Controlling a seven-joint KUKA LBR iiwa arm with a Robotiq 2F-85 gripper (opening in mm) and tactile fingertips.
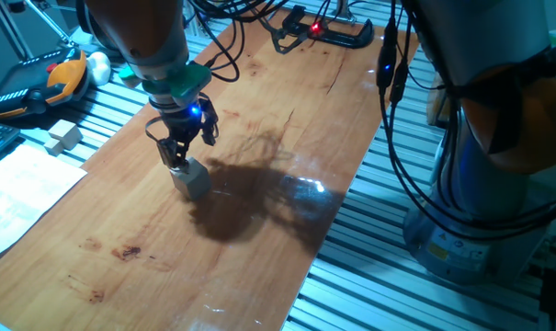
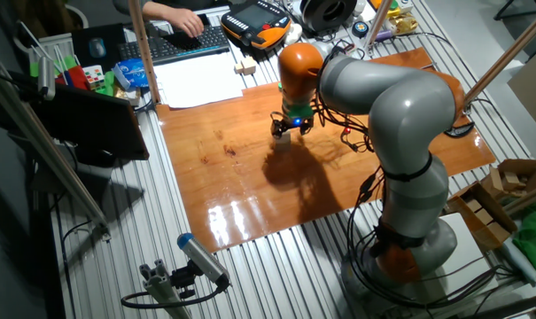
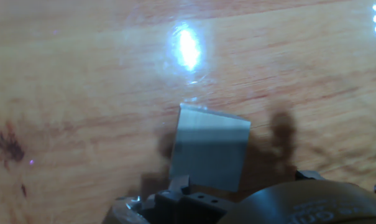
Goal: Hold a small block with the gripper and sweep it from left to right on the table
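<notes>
The small block (image 1: 191,177) is a pale cube resting on the table (image 1: 121,221), left of its middle. The black gripper (image 1: 177,163), with a blue light and a teal ring, comes down from above, and its fingertips are open above the block. In the hand view the block (image 3: 209,149) lies just ahead of the fingers, and one fingertip (image 3: 180,184) overlaps its near corner. In the other fixed view the gripper (image 2: 285,131) stands over the block (image 2: 283,139) at the far part of the table (image 2: 223,177).
A black C-clamp (image 1: 325,35) with a red light sits at the table's far end. A stepped pale wooden piece (image 1: 64,138), paper (image 1: 20,188) and an orange pendant (image 1: 52,81) lie on the slats to the left. Cables hang beside the robot base (image 1: 484,184) on the right.
</notes>
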